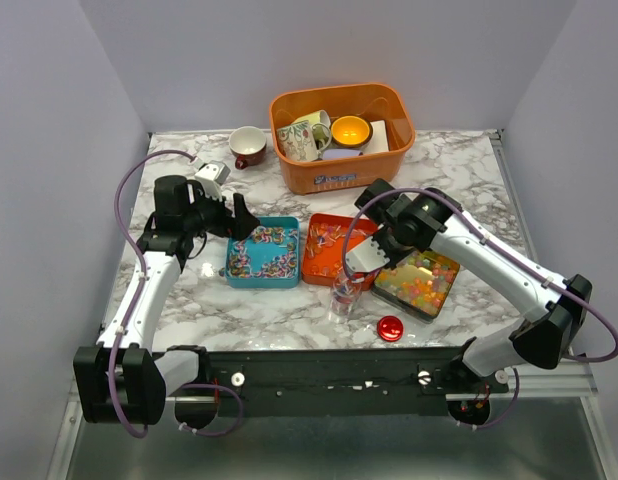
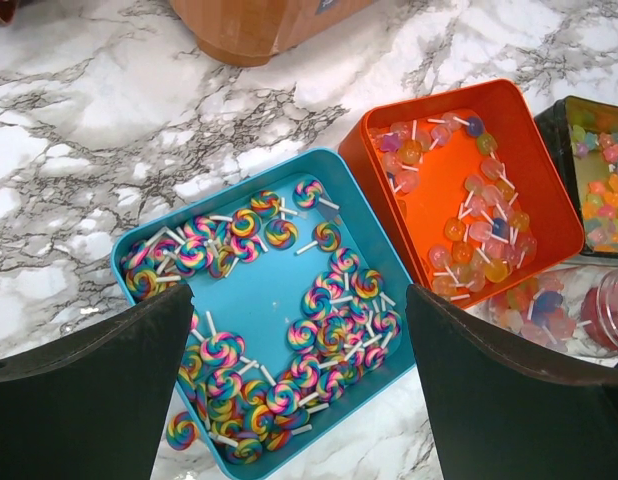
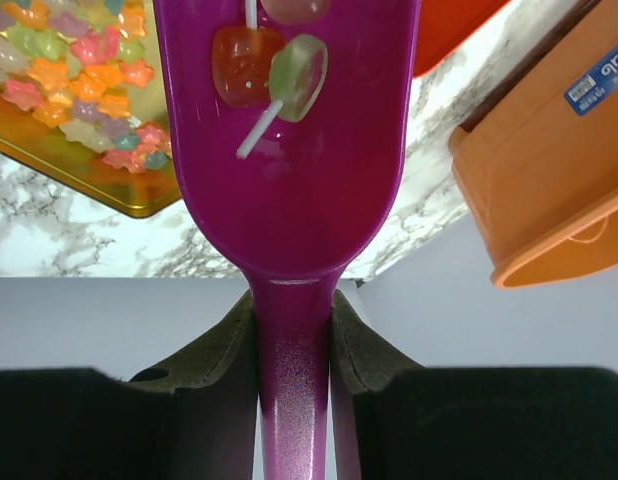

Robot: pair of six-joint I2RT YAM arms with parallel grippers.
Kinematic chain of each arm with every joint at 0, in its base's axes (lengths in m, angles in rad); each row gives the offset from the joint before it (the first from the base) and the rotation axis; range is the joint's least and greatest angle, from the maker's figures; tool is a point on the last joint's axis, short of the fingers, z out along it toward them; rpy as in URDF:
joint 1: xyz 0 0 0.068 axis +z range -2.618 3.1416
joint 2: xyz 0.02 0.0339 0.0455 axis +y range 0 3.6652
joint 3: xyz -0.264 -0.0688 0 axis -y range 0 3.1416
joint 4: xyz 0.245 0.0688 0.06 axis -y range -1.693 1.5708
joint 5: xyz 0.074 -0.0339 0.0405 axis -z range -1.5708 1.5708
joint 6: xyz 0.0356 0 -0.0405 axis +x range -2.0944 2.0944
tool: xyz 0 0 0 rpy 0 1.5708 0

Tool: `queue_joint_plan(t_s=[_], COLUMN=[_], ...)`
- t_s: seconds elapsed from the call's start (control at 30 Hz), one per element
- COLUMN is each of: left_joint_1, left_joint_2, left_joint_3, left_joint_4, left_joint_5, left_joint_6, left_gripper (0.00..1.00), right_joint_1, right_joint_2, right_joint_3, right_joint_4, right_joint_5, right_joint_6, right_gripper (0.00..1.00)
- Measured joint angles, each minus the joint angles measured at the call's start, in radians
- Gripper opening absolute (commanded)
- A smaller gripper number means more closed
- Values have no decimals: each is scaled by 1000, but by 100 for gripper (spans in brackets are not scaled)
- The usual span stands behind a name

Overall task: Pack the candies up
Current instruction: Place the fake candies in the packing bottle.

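The candies lie in three tins. Rainbow swirl lollipops (image 2: 329,330) fill the blue tin (image 1: 235,272), pale translucent lollipops (image 2: 479,220) the orange tin (image 1: 316,266), and small star-shaped pieces (image 3: 79,90) the dark tin (image 1: 399,296). My left gripper (image 2: 299,300) hangs open over the blue tin's back left corner, with nothing between its fingers. My right gripper (image 3: 294,320) is shut on the handle of the purple scoop (image 3: 289,150). At least three translucent lollipops (image 3: 274,65) sit in the scoop's bowl. In the top view the right gripper (image 1: 364,258) is behind and to the right of a clear jar (image 1: 345,295) that holds some candies.
A red lid (image 1: 390,327) lies on the marble near the front edge. An orange basket (image 1: 324,180) with mugs and a bowl stands at the back. A red cup (image 1: 248,146) sits to its left. The three tins touch side by side at mid-table.
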Motion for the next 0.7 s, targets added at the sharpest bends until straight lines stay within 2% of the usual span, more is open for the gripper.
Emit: queue_joint_plan(t_s=[0.7], left_joint_1=[3], left_joint_2=[18], left_joint_3=[0], left_joint_4=[41], left_joint_5=[1], left_joint_6=[-34], left_gripper=[99], right_joint_1=[43], right_joint_2=[3], right_joint_3=[23], right_joint_4=[0], right_joint_5=[97], right_joint_6=[0], right_gripper=[1])
